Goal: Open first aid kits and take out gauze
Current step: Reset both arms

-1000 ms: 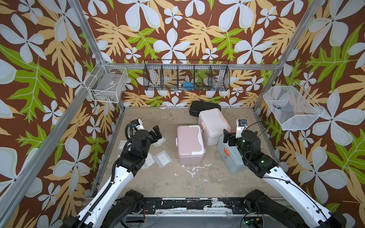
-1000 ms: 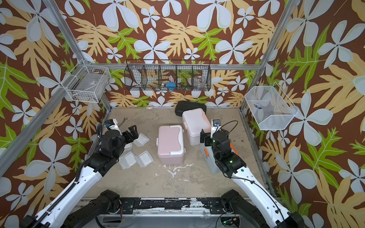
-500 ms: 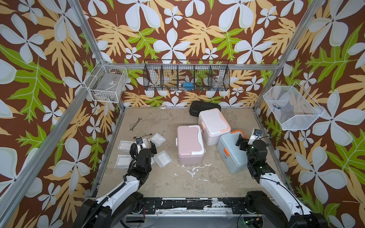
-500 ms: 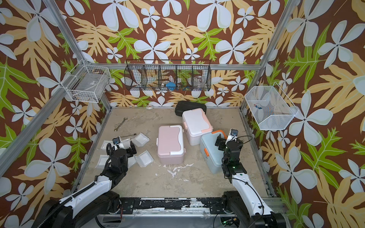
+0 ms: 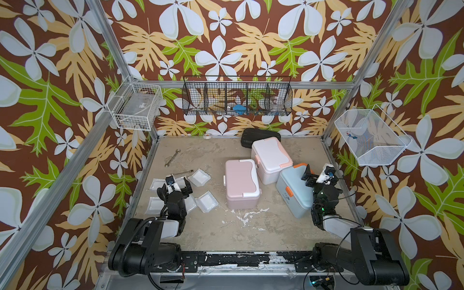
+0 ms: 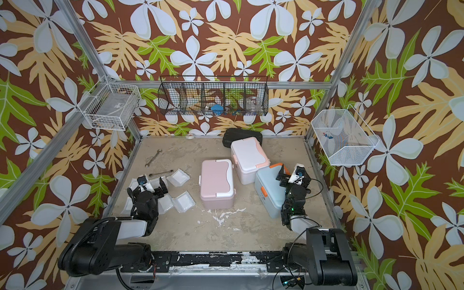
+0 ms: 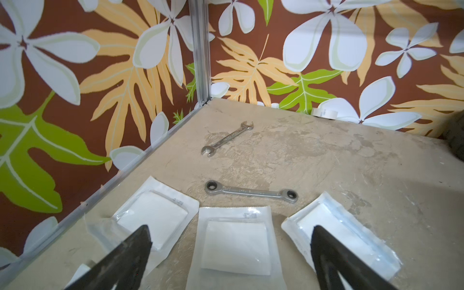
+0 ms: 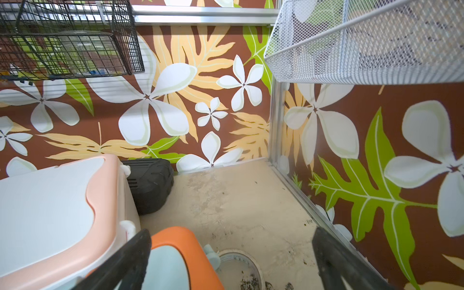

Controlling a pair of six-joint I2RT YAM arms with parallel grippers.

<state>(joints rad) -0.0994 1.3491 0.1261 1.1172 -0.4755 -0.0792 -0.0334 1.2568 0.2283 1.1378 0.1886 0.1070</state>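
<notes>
Parking seems the step: left end effector (image 7: 231, 231) and right end effector (image 8: 231, 231) both hang released, empty. Gauze packets (image 7: 236, 247) lie on the bench (image 5: 226, 233) under the left one, near the shut pink first aid kit (image 5: 241, 187). Lift straight up, clearing packets and the light blue kit (image 5: 293, 198).

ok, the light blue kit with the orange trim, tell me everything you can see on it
The light blue kit is a rounded, smooth plastic box with an orange handle at the lid's far end and an orange latch on its front. Lid down, upright on the table, turned at an angle. Its far corner sits against or just off the white and peach kit. A tape roll lies by its far end. The open right gripper hangs over the handle end, gripping nothing.
</notes>
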